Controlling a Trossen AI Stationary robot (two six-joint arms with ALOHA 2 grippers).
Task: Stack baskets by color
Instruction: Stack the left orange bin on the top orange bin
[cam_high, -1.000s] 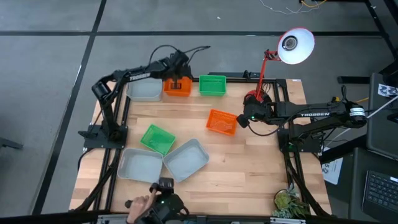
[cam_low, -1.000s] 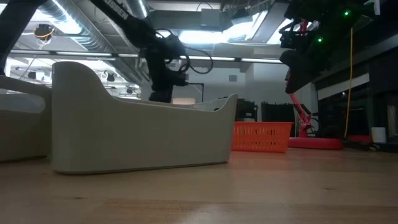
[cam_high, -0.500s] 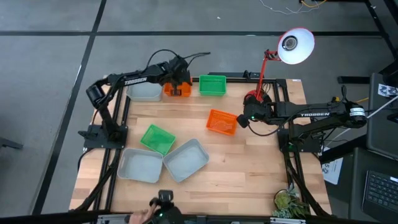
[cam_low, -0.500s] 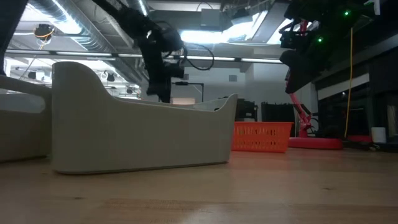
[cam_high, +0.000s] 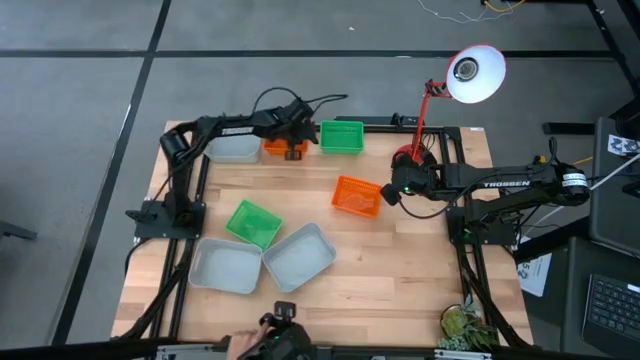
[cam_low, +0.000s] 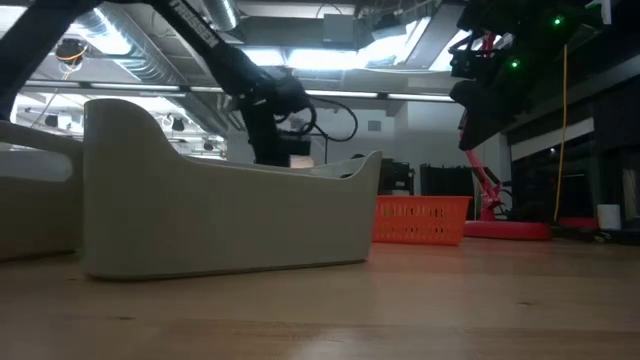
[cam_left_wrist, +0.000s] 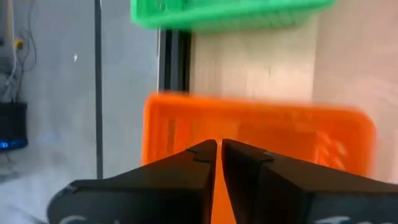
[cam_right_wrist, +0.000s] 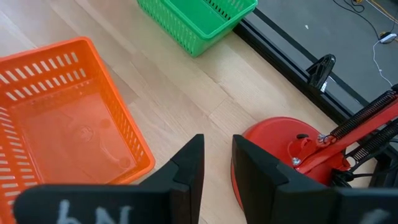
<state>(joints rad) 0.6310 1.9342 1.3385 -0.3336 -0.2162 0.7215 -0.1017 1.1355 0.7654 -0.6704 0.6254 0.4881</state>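
Observation:
An orange basket (cam_high: 274, 147) stands at the table's far edge between a pale basket (cam_high: 233, 148) and a green basket (cam_high: 342, 137). My left gripper (cam_high: 293, 150) is over it, fingers shut to a hairline (cam_left_wrist: 219, 149) above the orange basket's inside (cam_left_wrist: 292, 134). Another orange basket (cam_high: 357, 195) lies mid-table. My right gripper (cam_high: 388, 192) hovers open (cam_right_wrist: 217, 155) just beside it, touching nothing. A green basket (cam_high: 252, 222) and two pale baskets (cam_high: 225, 265) (cam_high: 298, 255) rest on the near left of the table. My left gripper slants down from the table's left into the open top of the far orange basket, fingers shut. Its own fingers hide the tips' end, so I cannot tell whether they touch the basket's floor or wall.
A red desk lamp stands at the far right, its base (cam_high: 410, 160) close to my right gripper and its head (cam_high: 475, 73) past the table's edge. A person's hand and a dark device (cam_high: 285, 342) show at the near edge. Bare wood lies at the near right.
My left gripper has sunk toward the far orange basket and shifted slightly toward the table's near edge, and the arm's elbow has swung. The hand and device at the near edge have moved toward the right. My right arm has kept still.

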